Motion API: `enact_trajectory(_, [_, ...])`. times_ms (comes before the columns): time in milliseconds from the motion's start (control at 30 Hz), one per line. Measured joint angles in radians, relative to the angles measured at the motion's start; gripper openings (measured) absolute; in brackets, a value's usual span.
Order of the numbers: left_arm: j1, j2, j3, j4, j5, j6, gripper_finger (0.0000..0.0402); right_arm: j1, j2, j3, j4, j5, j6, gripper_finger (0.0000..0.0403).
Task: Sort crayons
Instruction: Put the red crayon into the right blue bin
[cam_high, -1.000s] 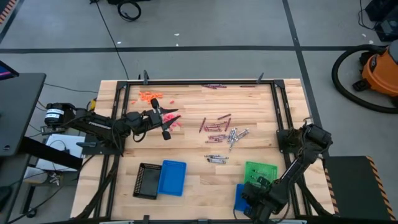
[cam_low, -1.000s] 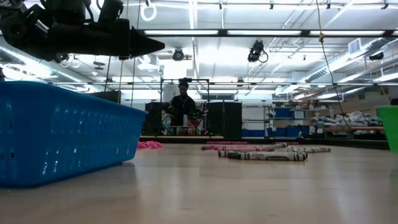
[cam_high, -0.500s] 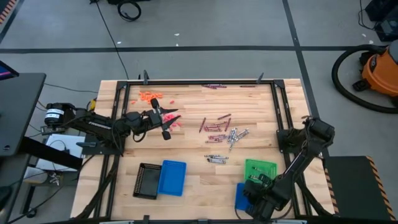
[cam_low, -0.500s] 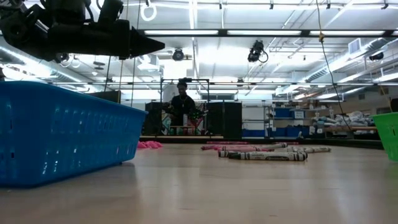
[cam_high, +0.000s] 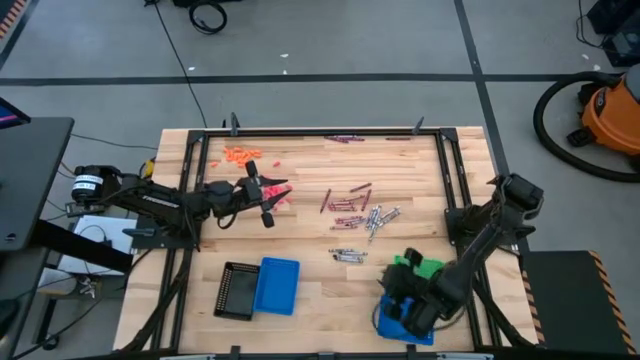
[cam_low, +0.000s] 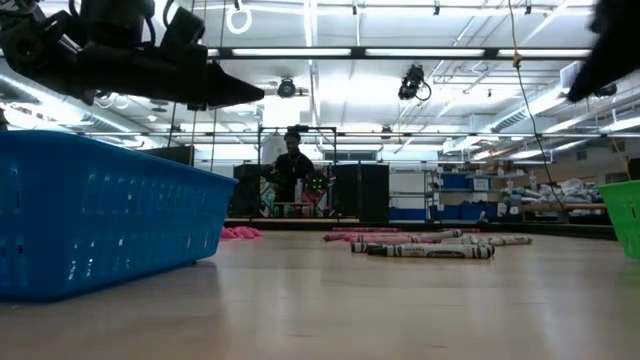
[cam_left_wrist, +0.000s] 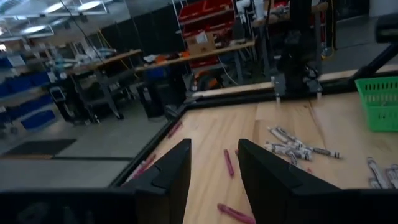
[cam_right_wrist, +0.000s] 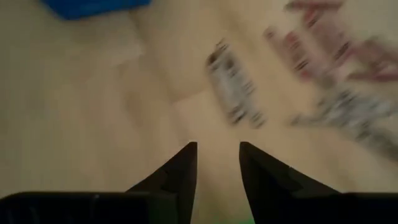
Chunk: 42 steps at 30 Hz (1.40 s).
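Dozens of crayons (cam_high: 352, 210) lie loose mid-surface, both arms' jaws spread and empty, and the right gripper (cam_high: 400, 300) above the green tray (cam_high: 428, 266) is high enough to clear it, swinging across.

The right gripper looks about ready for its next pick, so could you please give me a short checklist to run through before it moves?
1. Right gripper empty: ok, nothing between its fingers in the right wrist view.
2. Right gripper open enough to take a crayon: ok, a clear gap shows.
3. Target in sight: ok, the silver-grey crayons lie loose on the table, apart from the purple crayons.
4. Green tray free to receive: cannot tell, the right arm covers most of it in the high view.
5. Left gripper out of the way: ok, it hovers at the pink crayons, well away.
6. Left gripper empty: ok, its fingers hold nothing.
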Motion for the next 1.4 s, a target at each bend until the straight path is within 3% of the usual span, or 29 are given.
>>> enact_trajectory(200, [0.001, 0.0, 0.035, -0.141, 0.0, -0.053, 0.0142, -0.14, 0.0, -0.024, 0.016, -0.018, -0.174, 0.0129])
enact_trajectory(333, [0.001, 0.001, 0.124, -0.371, 0.0, -0.097, 0.0142, -0.238, 0.002, -0.073, 0.121, -0.049, -0.346, 0.0129])
enact_trajectory(567, [0.011, 0.0, 0.242, -0.614, 0.001, -0.175, 0.0142, -0.374, -0.001, -0.209, 0.375, 0.026, -0.542, 0.0129])
enact_trajectory(700, [0.004, 0.0, 0.245, -0.626, 0.001, -0.22, 0.0142, -0.439, -0.001, -0.295, 0.59, 0.018, -0.671, 0.0129])
enact_trajectory(900, [0.004, 0.021, 0.245, -0.634, 0.035, -0.321, 0.0142, -0.535, -0.033, -0.363, 0.761, 0.021, -0.843, 0.0128])
enact_trajectory(1100, [0.004, 0.108, 0.265, -0.63, 0.036, -0.367, 0.0142, -0.616, -0.116, -0.476, 0.951, 0.068, -0.934, 0.0128])
enact_trajectory(1400, [0.004, 0.238, 0.32, -0.629, 0.035, -0.392, 0.0142, -0.689, -0.192, -0.637, 1.314, 0.037, -1.07, 0.0128])
